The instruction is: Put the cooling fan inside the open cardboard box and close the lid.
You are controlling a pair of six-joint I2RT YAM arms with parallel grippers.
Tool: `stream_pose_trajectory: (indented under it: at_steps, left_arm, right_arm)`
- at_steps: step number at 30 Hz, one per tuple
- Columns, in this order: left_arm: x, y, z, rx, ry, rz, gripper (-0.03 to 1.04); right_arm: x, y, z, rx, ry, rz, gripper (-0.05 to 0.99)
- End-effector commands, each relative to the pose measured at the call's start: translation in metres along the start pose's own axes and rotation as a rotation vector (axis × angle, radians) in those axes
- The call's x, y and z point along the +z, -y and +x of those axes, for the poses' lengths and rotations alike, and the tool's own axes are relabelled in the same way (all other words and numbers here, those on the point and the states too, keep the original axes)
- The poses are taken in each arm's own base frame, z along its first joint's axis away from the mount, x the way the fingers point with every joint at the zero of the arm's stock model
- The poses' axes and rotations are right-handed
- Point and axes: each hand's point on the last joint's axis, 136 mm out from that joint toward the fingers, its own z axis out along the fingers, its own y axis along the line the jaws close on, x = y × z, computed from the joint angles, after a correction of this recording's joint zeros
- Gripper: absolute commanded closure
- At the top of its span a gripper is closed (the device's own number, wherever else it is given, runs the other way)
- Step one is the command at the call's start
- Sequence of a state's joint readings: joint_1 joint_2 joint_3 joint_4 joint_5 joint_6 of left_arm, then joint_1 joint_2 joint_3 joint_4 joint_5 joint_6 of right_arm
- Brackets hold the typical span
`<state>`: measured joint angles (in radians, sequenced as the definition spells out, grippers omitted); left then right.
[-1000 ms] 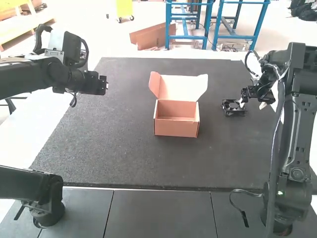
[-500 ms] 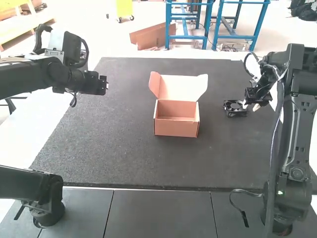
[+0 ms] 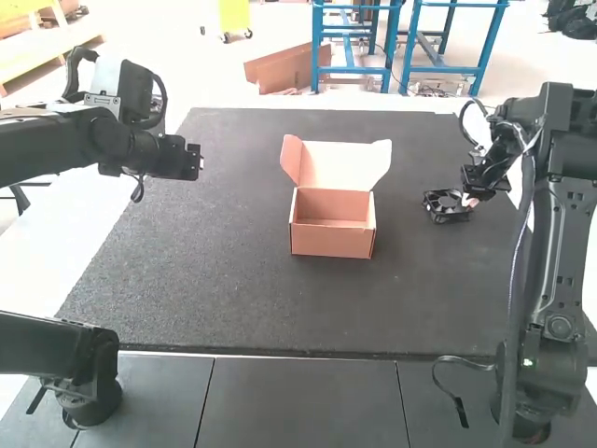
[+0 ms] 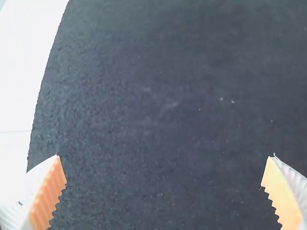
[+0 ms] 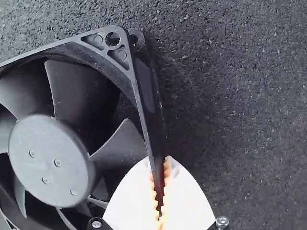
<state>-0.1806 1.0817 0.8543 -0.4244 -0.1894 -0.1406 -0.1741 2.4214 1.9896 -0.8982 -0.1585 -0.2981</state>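
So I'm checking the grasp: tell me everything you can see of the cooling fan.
The cooling fan is black, plastic-looking: a square frame with screw holes at the corner, curved blades around a round hub. It is over the mat, right of the open cardboard box. The right gripper pinches one frame wall between its fingers.

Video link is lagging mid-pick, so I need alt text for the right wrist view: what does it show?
The right gripper, white, ribbed and orange-padded, is shut on one side wall of the black square-framed plastic cooling fan. The fan's round hub and blades face the camera, with the black rough table mat beneath.
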Motion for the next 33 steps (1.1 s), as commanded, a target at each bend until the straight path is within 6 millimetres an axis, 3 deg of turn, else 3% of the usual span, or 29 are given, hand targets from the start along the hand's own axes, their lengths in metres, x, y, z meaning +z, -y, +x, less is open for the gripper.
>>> stream_pose_trajectory:
  at_steps: [1,10,16,24,33]
  left_arm:
    - [-0.009,-0.001,-0.02,0.015,0.052,0.006,0.04]
    - [-0.01,0.0,-0.02,0.068,0.073,0.007,0.04]
    - [-0.009,0.001,-0.02,0.097,0.08,0.009,0.04]
    - [-0.012,0.004,-0.02,0.11,0.1,0.03,0.04]
    - [-0.018,0.007,-0.021,0.106,0.126,0.054,0.04]
  right_arm:
    - [-0.022,-0.007,-0.008,0.036,0.047,-0.056,0.95]
    - [-0.097,-0.024,-0.026,0.037,0.189,-0.103,0.95]
    - [-0.15,-0.038,-0.021,0.017,0.276,-0.107,0.95]
    - [-0.203,-0.062,0.018,0.106,0.329,-0.124,0.94]
    - [-0.229,-0.093,0.084,0.324,0.337,-0.167,0.94]
